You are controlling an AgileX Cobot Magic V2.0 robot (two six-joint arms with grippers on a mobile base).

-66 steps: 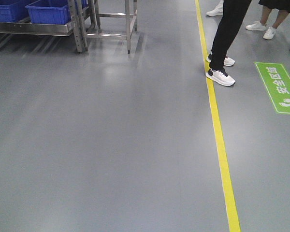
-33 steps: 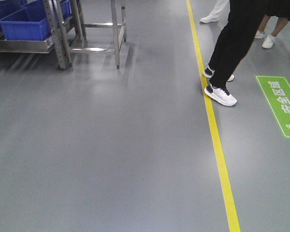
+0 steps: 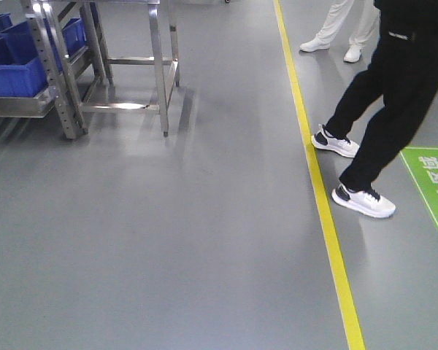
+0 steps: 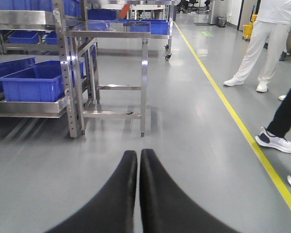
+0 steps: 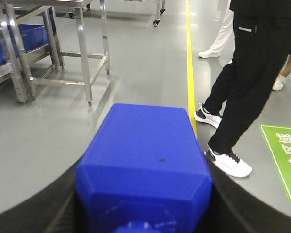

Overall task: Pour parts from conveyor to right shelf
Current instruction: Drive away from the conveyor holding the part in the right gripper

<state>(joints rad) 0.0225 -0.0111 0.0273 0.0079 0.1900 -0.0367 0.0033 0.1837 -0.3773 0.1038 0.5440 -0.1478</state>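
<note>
"Carrying that bright-blue plastic block over open floor is the risk, I'd say. It sits pinched between the two black fingers of the right pincer, and a jolt from the base could work it loose short of the shelf."

"Agreed. The block fills the whole gap, so the jaws are spread just to its width. Its near end, with what looks like the stud, is at six o'clock, and its far end juts toward twelve. And the left pincer?"

"Fingers pressed together, nothing in them."

"Where's the steel-framed shelf with deep blue plastic bins?"

"At ten o'clock in the front view, well apart from us. A steel-legged counter stands just beside it, and a person in black trousers is at two o'clock by the yellow floor line. A wide swing might clip either."
</note>
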